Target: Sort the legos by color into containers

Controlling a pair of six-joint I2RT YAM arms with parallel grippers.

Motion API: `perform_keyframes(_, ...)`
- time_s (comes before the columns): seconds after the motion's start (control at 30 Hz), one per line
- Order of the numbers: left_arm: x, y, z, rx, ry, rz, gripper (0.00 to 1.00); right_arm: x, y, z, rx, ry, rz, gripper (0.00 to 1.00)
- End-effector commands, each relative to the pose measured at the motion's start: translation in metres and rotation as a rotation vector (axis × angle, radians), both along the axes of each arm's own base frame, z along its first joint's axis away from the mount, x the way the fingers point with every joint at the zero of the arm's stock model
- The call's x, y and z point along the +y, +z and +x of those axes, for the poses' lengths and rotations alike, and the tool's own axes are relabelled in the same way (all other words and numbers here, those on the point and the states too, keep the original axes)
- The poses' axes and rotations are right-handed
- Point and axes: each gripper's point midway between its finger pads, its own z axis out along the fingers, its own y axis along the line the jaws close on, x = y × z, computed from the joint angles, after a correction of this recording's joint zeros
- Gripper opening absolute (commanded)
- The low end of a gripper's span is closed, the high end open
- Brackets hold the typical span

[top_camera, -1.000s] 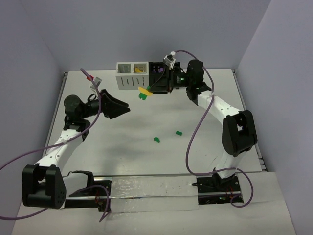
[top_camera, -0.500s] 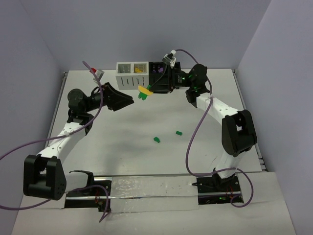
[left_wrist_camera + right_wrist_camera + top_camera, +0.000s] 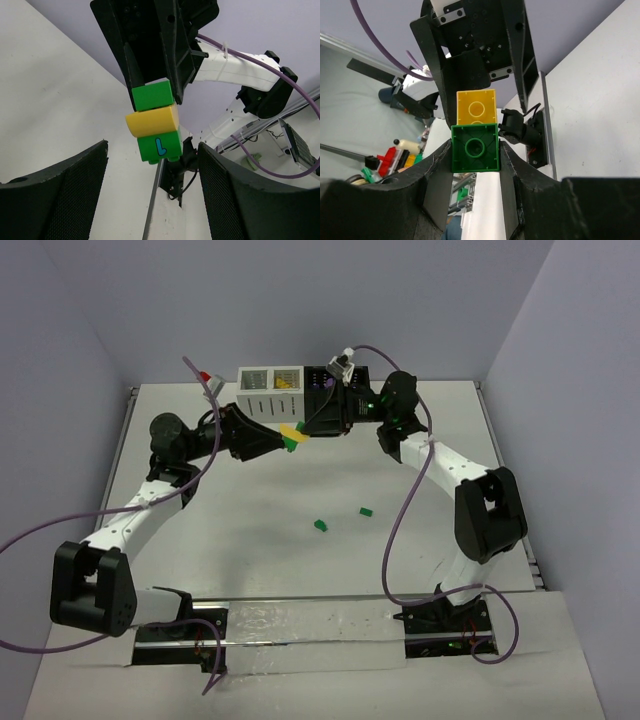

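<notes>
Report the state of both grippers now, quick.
Left gripper: open, holding nothing.
Right gripper: shut on the green-yellow-green stack of plastic lego bricks.

Blue "L" on the lego stack (image 3: 151,121), lowest brick (image 3: 159,146)

The containers (image 3: 270,396) are set in a row at the far middle of the surface (image 3: 250,570). Just near of them the brick stack (image 3: 292,431) is clamped between the right fingers (image 3: 437,175), and the left fingers (image 3: 65,195) are spread just left of it. A loose brick (image 3: 320,526) is laid mid-surface, with a second brick (image 3: 366,510) to its right
</notes>
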Motion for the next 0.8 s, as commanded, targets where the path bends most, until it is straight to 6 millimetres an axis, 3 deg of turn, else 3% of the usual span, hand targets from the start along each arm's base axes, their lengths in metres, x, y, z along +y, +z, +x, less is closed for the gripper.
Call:
perform_keyframes(0.0,-0.005,0.022,0.005,-0.054,0.004,-0.030,0.75,0.000,0.021,-0.016,-0.095,0.007,0.022,0.00)
perform_keyframes(0.17,-0.011,0.018,0.005,-0.053,-0.008,-0.017,0.63,0.001,0.021,-0.016,-0.097,0.007,0.019,0.00)
perform_keyframes(0.23,-0.010,0.017,0.003,-0.054,-0.011,-0.012,0.42,0.001,0.022,-0.015,-0.101,0.005,0.020,0.00)
perform_keyframes(0.47,-0.008,-0.002,-0.010,-0.047,-0.034,0.050,0.07,-0.004,0.028,-0.003,-0.115,-0.026,0.027,0.00)
perform_keyframes(0.57,-0.006,-0.009,-0.013,-0.062,-0.032,0.080,0.00,-0.007,0.030,0.001,-0.120,-0.039,0.027,0.00)
perform_keyframes(0.77,0.004,-0.018,-0.016,-0.059,-0.016,0.113,0.00,-0.015,0.025,0.017,-0.130,-0.098,-0.015,0.00)
